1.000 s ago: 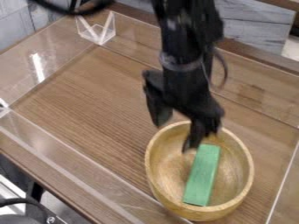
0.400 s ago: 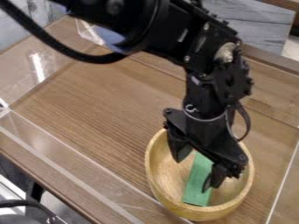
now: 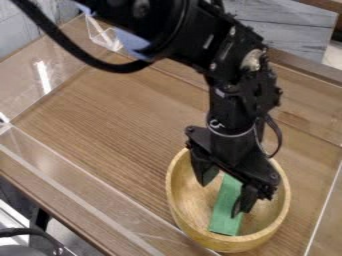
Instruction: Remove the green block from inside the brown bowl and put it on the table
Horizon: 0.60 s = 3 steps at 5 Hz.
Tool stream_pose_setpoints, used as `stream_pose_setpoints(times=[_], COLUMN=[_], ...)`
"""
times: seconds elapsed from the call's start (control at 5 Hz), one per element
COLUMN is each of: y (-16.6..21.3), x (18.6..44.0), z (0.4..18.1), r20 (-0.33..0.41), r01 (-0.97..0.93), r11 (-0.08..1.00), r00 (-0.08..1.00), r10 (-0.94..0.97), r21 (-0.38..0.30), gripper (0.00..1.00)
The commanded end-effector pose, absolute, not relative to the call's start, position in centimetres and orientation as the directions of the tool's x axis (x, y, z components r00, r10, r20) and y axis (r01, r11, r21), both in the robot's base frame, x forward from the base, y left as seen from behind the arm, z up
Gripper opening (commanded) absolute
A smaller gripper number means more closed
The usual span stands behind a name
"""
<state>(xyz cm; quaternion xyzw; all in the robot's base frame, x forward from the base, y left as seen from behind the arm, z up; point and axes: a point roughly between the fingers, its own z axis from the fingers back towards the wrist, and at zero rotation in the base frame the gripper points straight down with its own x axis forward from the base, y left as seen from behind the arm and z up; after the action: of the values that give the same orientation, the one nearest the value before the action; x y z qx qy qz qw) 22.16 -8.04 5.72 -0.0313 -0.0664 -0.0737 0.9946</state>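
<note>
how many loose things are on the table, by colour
green: 1, the green block
light brown: 1, the brown bowl that holds it
total: 2

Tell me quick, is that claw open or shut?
Gripper: open, jaws on either side of the green block in the brown bowl, holding nothing.

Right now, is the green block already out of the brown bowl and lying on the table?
No, the green block lies inside the brown bowl, with the open pincer straddling its upper end.
</note>
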Motion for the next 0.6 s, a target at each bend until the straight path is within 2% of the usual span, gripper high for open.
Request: stream_pose_setpoints(times=[0.0, 0.4], y=[-8.22, -8.06], x=[23.62, 23.96], z=[6.6, 6.06], r20=[0.185, 0.184], r01=[0.136, 0.117], r11=[0.988, 0.988], r00=[0.975, 0.978], r10=[-0.121, -0.097], r21=[-0.076, -0.1], gripper=[1.0, 1.0])
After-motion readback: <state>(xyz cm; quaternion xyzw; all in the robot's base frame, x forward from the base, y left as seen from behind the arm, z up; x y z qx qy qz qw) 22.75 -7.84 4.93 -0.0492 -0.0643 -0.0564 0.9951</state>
